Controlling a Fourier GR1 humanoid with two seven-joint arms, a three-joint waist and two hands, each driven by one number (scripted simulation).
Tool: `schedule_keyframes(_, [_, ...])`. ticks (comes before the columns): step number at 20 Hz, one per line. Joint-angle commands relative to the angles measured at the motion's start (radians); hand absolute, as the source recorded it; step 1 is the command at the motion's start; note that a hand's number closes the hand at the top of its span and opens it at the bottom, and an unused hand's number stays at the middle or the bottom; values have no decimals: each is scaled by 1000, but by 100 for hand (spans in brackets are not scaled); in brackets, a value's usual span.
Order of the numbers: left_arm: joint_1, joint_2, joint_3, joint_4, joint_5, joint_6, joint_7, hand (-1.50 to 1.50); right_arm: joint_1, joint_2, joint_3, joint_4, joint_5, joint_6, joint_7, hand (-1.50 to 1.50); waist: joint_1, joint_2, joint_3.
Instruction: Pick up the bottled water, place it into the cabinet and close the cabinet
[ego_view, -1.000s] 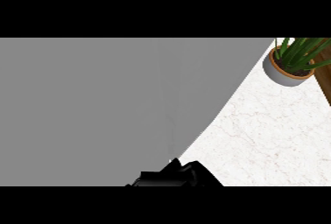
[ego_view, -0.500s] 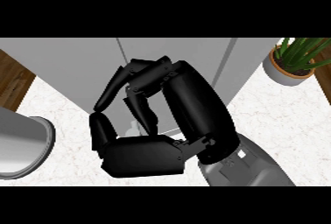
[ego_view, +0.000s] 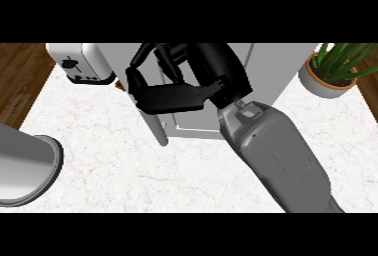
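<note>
Bright, even overhead light, soft shadow under the cabinet (ego_view: 221, 100), no glare or blur.

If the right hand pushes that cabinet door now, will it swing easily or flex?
Probably swings rather than flexes: the cabinet door looks like a flat rigid panel standing ajar on the marble counter. The right hand covers its upper part, so contact looks broad. The cabinet itself seems unlikely to tip.

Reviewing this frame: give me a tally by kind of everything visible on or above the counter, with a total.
Toaster: 1
Potted plant: 1
Cabinet: 1
Grey metal vessel at the left edge: 1
Robot hand, the right one, over the cabinet: 1
Total: 5
No bottled water shows.
</note>
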Motion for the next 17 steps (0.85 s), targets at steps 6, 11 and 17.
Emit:
schedule_keyframes(6, [-11, 21, 61, 20, 44, -58, 19, 150, -22, -40, -92, 279, -7, 65, -155, 150, 18, 24, -4])
schedule_keyframes(11, [-46, 20, 40, 12, 42, -38, 41, 150, -15, -45, -74, 328, 19, 39, -179, 150, 20, 29, -5])
schedule_keyframes(17, [-58, 18, 22, 10, 50, -47, 57, 150, -50, -51, -97, 356, -6, 31, -182, 150, 22, 28, -5])
